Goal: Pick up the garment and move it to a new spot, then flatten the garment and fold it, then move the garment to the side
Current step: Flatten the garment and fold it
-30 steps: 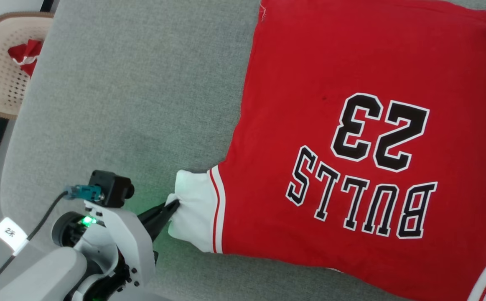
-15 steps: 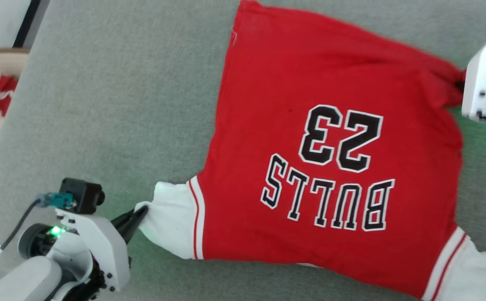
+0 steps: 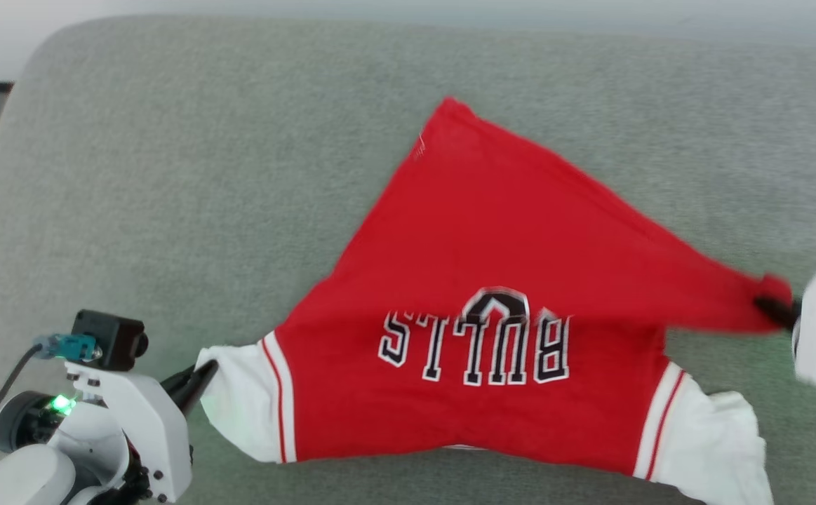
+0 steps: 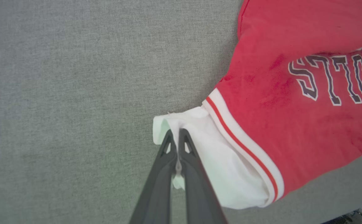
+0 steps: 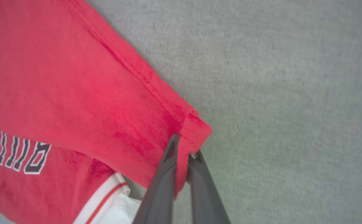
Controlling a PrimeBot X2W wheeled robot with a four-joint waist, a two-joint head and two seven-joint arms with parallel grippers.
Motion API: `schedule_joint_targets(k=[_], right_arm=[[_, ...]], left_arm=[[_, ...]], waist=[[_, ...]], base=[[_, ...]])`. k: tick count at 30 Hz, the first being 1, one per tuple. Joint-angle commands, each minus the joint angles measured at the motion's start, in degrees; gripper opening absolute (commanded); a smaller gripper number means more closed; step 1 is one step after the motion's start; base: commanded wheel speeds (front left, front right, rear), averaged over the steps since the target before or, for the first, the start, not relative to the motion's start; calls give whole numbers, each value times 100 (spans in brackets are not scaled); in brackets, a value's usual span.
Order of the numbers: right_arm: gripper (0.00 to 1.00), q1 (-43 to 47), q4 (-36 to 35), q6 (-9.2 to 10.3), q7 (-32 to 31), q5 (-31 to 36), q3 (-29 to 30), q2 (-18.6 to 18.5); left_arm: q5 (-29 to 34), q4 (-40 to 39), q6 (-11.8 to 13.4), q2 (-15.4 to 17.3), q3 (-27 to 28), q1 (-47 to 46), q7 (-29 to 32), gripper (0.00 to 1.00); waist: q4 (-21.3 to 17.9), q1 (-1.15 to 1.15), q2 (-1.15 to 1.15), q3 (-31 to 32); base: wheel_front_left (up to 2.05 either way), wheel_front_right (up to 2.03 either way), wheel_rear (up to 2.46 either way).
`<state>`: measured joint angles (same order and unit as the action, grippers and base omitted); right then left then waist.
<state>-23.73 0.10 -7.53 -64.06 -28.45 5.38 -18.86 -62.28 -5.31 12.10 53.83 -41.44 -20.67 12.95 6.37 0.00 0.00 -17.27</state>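
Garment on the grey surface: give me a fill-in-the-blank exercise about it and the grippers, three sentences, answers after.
1. The left gripper pinches the garment's white ____ between its fingers.
2. The right gripper is shut on a ____ corner of the garment.
3. The black lettering on the garment reads ____.
Missing words: sleeve; red; BULLS.

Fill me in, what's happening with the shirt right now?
The robot has the red jersey on the grey fabric surface and grips it with both claws. The left claw is shut on the edge of the white sleeve nearest it. The right claw is shut on a red hem corner, held out to the right, so that fabric drapes over the shirt down to the BULLS lettering. The fold looks under way, not finished.
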Motion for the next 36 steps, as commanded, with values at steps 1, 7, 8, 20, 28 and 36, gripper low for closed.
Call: schedule_joint_targets(k=[1, 7, 8, 20, 28, 36], right_arm=[[0, 244, -119, 9, -10, -71, 72, 87], [0, 1326, -733, 9, 36, -63, 498, 488], [0, 1473, -770, 9, 58, -60, 564, 548], [8, 1887, 273, 11, 1304, 131, 632, 854], [100, 1748, 298, 14, 1398, -61, 405, 497], [100, 1543, -1136, 9, 1143, -245, 478, 352]], left_arm=[[-33, -27, 10, 12, 9, 78, 5, 0], [-56, -64, 49, 71, 7, 114, 40, 0], [-58, -68, 51, 67, 4, 118, 45, 0], [-87, 84, -56, -34, -44, 84, 35, 0], [-105, 148, -91, -33, -67, 139, 8, 0], [-61, 76, -66, -55, -105, 134, 31, 0]], waist=[[-229, 0, 0, 198], [-413, 0, 0, 289], [-427, 0, 0, 294], [-479, 0, 0, 301], [-477, 0, 0, 368], [-382, 0, 0, 396]], base=[[0, 0, 0], [0, 0, 0], [0, 0, 0], [0, 0, 0], [0, 0, 0], [0, 0, 0]])
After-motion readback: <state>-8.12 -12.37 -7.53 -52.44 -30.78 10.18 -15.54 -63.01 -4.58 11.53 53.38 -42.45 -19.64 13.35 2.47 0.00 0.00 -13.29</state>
